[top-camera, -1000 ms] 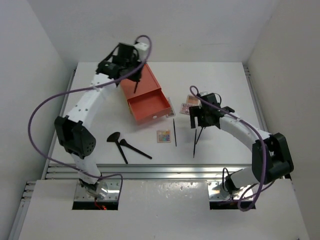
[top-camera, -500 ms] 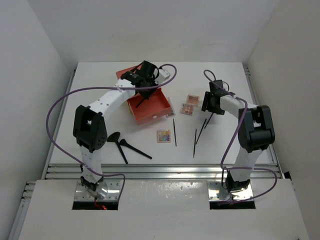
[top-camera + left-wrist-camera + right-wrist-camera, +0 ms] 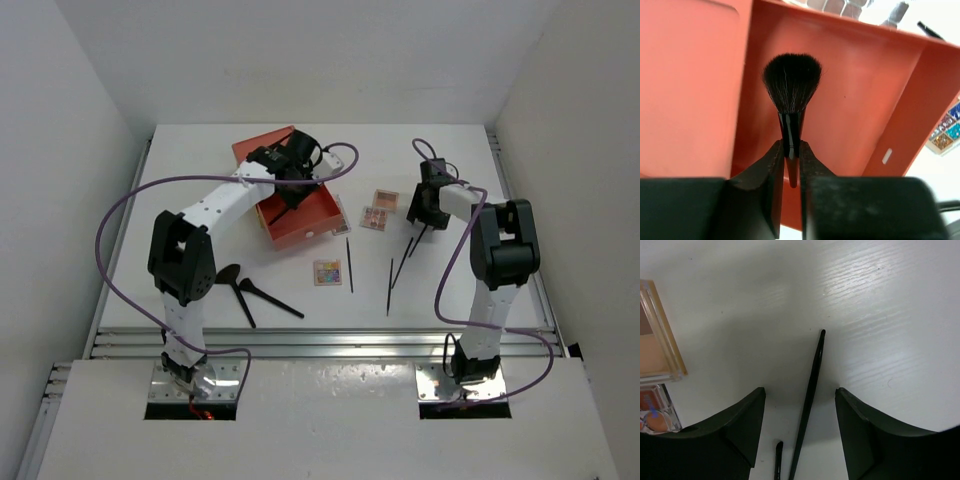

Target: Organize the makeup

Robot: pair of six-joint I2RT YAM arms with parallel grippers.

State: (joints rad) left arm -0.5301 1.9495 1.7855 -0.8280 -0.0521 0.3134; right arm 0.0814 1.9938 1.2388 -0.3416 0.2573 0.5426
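My left gripper (image 3: 791,150) is shut on the handle of a black makeup brush (image 3: 792,87), its thin end pointing into the open orange drawer (image 3: 855,100). In the top view it hangs over that drawer (image 3: 300,215). My right gripper (image 3: 800,390) is open and low over the table, its fingers either side of a thin dark stick (image 3: 810,390); in the top view the gripper (image 3: 418,215) is right of two pinkish palettes (image 3: 378,208). Three more sticks (image 3: 349,263) (image 3: 390,285), a mixed-colour palette (image 3: 327,272) and two black brushes (image 3: 250,293) lie on the table.
The orange box (image 3: 262,150) stands at the back left of the white table, its drawer pulled out toward the palettes. A second stick tip (image 3: 778,460) and the palette edges (image 3: 657,340) lie close to my right gripper's left finger.
My left arm carried the brush from over the box's back to the open drawer. My right arm swung toward the back right and now straddles a stick by the pinkish palettes.
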